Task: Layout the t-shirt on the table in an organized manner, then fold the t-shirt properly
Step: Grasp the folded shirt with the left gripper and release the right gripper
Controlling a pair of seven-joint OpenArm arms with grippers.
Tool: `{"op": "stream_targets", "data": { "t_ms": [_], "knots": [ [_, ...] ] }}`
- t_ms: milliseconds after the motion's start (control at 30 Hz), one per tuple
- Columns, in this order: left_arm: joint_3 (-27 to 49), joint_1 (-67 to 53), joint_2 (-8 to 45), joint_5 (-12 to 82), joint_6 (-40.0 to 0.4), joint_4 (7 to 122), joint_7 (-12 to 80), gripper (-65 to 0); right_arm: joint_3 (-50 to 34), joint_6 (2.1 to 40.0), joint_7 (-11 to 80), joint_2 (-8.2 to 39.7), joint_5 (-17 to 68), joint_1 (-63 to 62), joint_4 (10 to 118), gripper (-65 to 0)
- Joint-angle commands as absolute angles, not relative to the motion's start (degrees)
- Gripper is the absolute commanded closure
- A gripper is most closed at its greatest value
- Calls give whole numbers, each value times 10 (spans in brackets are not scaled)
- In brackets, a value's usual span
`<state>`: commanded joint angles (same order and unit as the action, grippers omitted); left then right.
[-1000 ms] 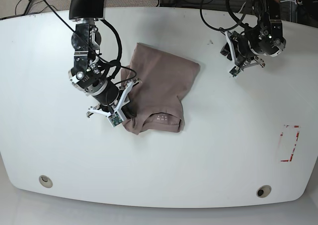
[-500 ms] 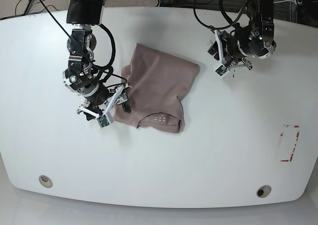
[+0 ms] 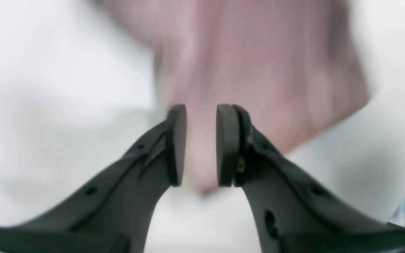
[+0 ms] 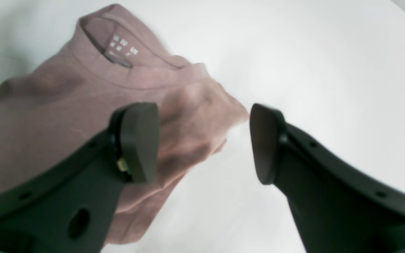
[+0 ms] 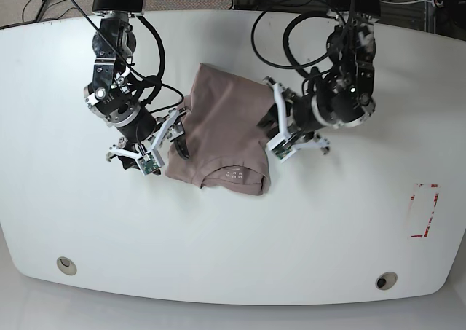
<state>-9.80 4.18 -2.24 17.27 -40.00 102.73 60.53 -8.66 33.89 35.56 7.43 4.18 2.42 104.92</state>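
Clearly the laying-out step is not yet done: one t-shirt [image 5: 229,130] lies bunched at upper centre of the table [image 5: 328,228]. Two grippers flank it. The right gripper [image 4: 202,144], at the shirt's right edge, stands wide open and empty; the left gripper [image 3: 199,146] shows a narrow gap, holding nothing. Next, I judge, each must pinch an edge and spread the cloth.

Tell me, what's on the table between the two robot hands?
In the base view, the folded mauve cotton t-shirt lies between the left end effector and right end effector.
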Motion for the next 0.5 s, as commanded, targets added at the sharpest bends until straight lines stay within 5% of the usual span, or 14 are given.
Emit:
{"op": "stream_targets", "data": {
  "t_ms": [500],
  "knots": [
    [-192,93,-90,90,-278,815,384,-126,-187,339,356,71,45,46,1102,-320]
  ]
}}
